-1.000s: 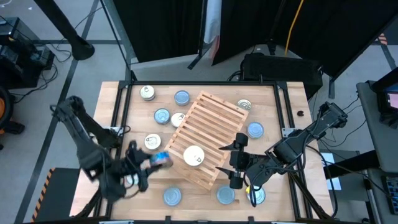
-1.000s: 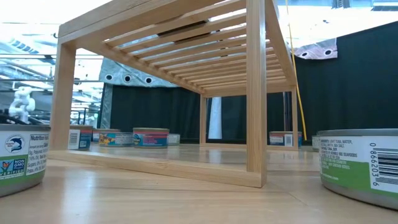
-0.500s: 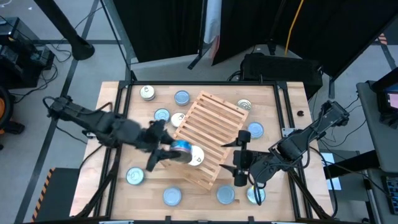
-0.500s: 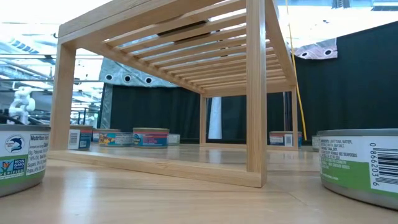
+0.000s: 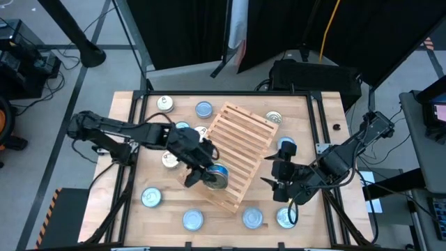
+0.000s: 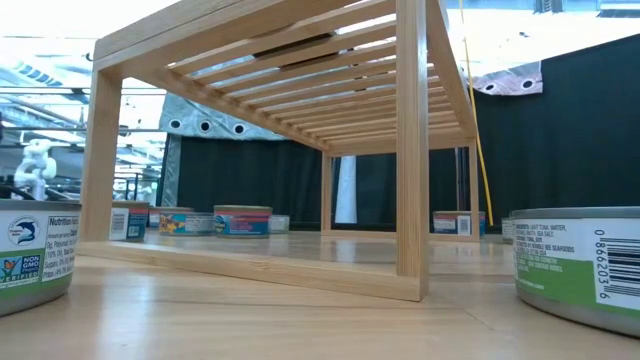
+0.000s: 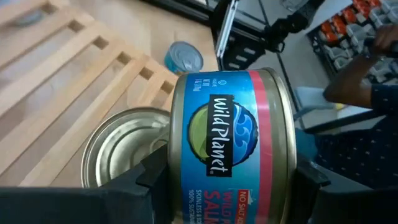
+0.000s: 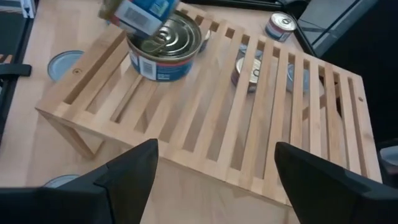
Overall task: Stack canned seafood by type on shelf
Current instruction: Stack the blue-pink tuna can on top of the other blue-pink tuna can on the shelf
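Holding the blue-labelled tin (image 7: 233, 143) in my left end effector (image 5: 202, 169), I should centre it squarely above the shelf's (image 5: 240, 136) tin (image 8: 165, 46) before letting go.

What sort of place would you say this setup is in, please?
Probably a robotics lab or studio: a framed wooden table with two robot arms, black curtains behind, and cables on the floor.

You are looking at the shelf (image 5: 233, 155) sitting at the table's middle. One tin (image 5: 217, 178) is resting on it near its front-left corner, another tin (image 7: 233, 140) is hanging over that one, and loose tins (image 5: 193, 220) are lying around the shelf.
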Action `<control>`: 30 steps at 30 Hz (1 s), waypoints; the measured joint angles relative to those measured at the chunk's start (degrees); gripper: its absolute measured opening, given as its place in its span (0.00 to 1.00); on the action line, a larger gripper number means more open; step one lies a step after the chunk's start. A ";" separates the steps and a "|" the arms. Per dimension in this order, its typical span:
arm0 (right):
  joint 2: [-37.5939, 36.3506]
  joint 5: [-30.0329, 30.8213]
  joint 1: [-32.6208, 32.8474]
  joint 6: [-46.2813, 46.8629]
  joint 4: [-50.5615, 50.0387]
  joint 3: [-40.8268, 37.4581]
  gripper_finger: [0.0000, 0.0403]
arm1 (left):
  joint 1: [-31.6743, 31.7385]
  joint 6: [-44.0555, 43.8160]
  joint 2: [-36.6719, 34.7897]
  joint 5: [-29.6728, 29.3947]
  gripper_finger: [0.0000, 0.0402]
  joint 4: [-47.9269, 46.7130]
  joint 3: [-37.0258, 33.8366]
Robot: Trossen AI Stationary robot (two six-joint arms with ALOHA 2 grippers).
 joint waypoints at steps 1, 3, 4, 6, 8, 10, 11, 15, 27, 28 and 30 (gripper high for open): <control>0.00 0.00 0.14 0.08 0.01 0.00 0.78 | 0.58 0.01 0.24 0.97 0.49 0.01 0.00; 0.00 0.07 0.47 0.08 0.05 0.00 0.78 | 1.54 0.01 0.63 2.49 0.49 0.00 0.00; 0.00 0.07 0.57 0.08 0.09 0.00 0.78 | 2.02 0.01 0.75 3.07 0.49 0.00 0.00; 0.00 0.11 0.79 0.08 0.13 0.00 0.78 | 2.66 0.01 0.78 3.33 0.49 -0.19 0.00; 0.00 0.12 0.79 0.25 0.19 0.00 0.78 | 3.21 -0.02 0.78 3.32 0.49 -0.31 0.00; 0.00 0.13 0.74 0.91 0.19 0.00 0.78 | 3.74 -0.38 0.78 3.33 0.49 -0.38 0.00; 0.00 0.14 0.74 1.19 0.19 0.00 0.78 | 4.01 -0.91 0.78 3.31 0.50 -0.64 0.00; 0.00 0.13 0.74 1.61 0.25 0.00 0.78 | 4.85 -1.45 0.78 3.33 0.54 -1.74 0.02; 0.00 0.15 0.74 1.63 1.11 0.00 0.78 | 6.14 -1.33 0.27 2.52 0.72 -2.19 0.02; 0.02 0.15 0.74 1.63 1.11 0.00 0.78 | 6.36 -1.35 0.05 2.52 0.72 -2.34 0.02; 0.04 0.15 0.74 1.63 1.13 0.00 0.78 | 6.56 -1.37 -0.49 2.40 0.72 -3.88 0.02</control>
